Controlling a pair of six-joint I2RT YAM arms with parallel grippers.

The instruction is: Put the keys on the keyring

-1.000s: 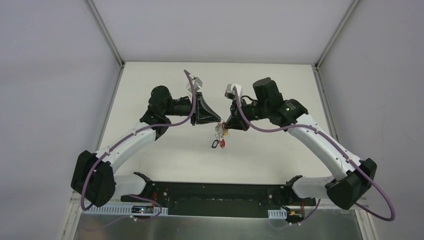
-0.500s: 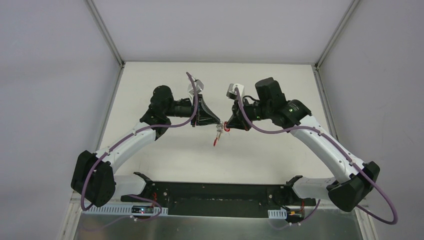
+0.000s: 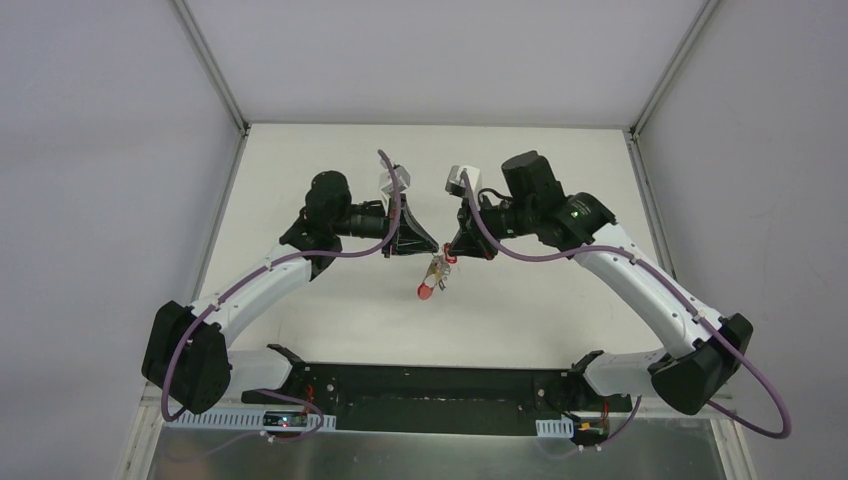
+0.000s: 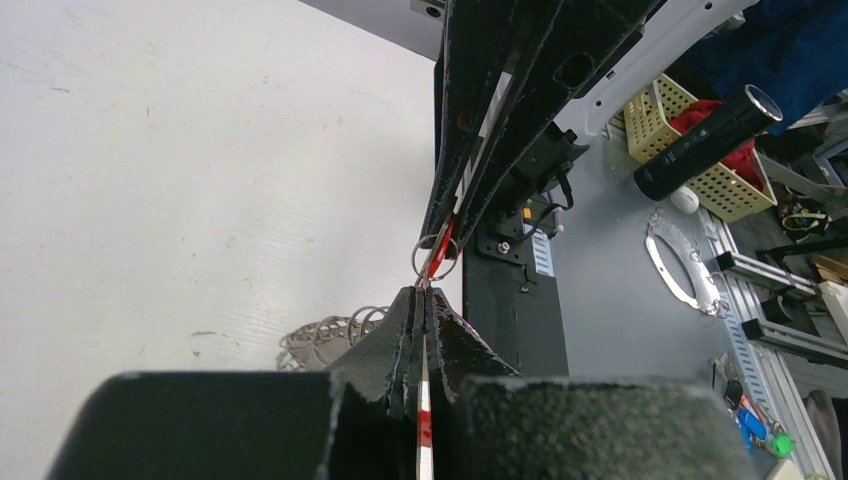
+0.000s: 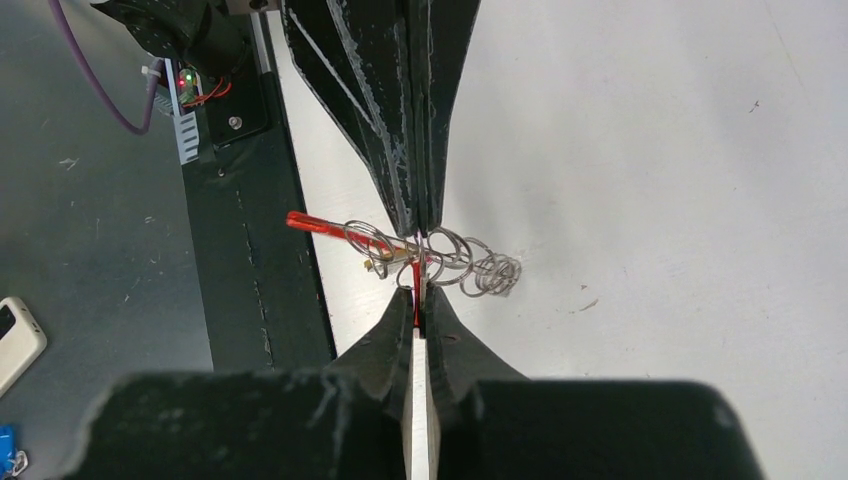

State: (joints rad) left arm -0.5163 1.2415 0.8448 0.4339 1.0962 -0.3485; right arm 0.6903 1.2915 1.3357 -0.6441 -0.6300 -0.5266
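Observation:
My two grippers meet tip to tip above the middle of the white table. My left gripper is shut on the keyring, a thin grey loop with a red stretch. My right gripper is shut on the keyring's red part from the other side. A key with a bright red head hangs from the bunch with several small silver rings. The bunch is off the table and casts a shadow.
The black base bar runs along the near edge and shows in both wrist views. Off the table, a yellow basket and a black torch lie on a grey bench.
The hanging key bunch has swung, and the red key head now sits lower left of the grippers. The right arm drew back right, then returned left. Both grippers stay shut.

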